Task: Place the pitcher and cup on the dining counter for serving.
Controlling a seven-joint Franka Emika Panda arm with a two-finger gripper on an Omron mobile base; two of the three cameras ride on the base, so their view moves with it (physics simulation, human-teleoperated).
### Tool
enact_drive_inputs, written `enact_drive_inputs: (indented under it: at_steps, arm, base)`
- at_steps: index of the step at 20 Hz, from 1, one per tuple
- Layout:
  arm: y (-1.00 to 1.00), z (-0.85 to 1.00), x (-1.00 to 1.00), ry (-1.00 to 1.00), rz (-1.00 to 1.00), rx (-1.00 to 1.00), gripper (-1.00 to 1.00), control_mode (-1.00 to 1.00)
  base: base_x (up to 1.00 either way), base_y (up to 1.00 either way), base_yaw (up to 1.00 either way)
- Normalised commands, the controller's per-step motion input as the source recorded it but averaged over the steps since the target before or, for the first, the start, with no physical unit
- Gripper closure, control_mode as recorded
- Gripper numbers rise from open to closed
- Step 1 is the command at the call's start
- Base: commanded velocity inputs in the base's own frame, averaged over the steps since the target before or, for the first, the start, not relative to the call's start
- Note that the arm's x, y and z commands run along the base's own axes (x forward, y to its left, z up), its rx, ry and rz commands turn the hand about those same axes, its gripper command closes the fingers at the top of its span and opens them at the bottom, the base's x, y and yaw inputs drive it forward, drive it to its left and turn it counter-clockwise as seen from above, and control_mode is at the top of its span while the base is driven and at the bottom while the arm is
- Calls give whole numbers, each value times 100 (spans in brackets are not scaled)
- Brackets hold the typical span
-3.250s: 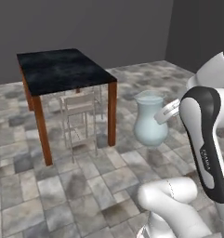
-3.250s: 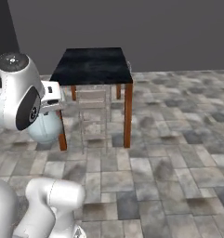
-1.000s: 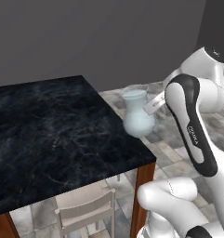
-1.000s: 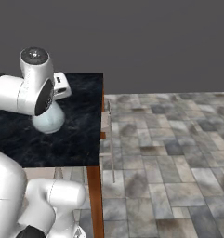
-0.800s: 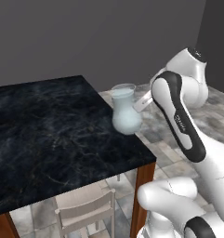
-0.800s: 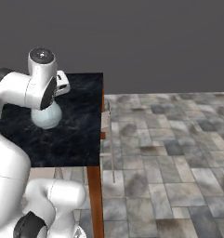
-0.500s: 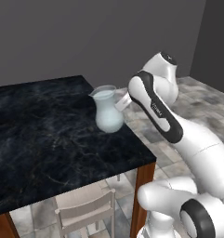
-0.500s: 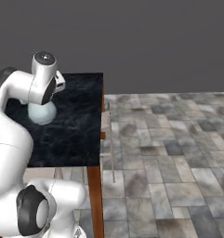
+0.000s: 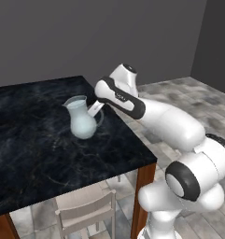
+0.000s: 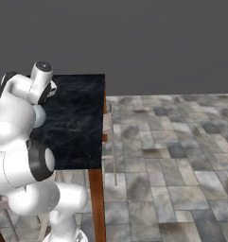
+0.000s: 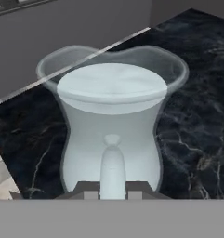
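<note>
The pitcher (image 9: 82, 119), pale bluish and translucent, stands upright over the near right part of the dining counter (image 9: 34, 154), its base well above the black stone top, not touching it. My gripper (image 9: 96, 109) is shut on the pitcher's loop handle from the right. In the hand view the pitcher (image 11: 113, 111) rises straight ahead, its handle pinched in my gripper (image 11: 112, 191). In the right base view the pitcher (image 10: 38, 116) peeks out behind my arm above the dining counter (image 10: 82, 118). The cup is out of view.
A pale wooden chair (image 9: 86, 212) is tucked under the counter's near edge. A reddish-brown table leg (image 9: 141, 196) stands at the near right corner, close to my base. Grey tiled floor (image 10: 172, 151) spreads to the right of the counter.
The arm has swung the pitcher left, from beyond the counter's right edge to over its top, and lower. Before that, the base drove up close to the counter.
</note>
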Motion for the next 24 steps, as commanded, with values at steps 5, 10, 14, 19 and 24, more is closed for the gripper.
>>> enact_drive_inputs:
  at_steps: [5, 10, 14, 19, 24]
  arm:
    - [44, -53, 15, 5, 8, 0, 100, -100]
    - [4, -63, -9, 0, 7, -1, 100, -100]
    - [0, -56, -13, 0, 6, -1, 100, -100]
    - [0, -49, -19, -4, 4, 0, 100, -100]
    - [0, -37, -13, -10, 3, 0, 100, -100]
  base:
    - [0, 0, 0]
    - [0, 0, 0]
    - [0, 0, 0]
    - [0, 0, 0]
    - [0, 0, 0]
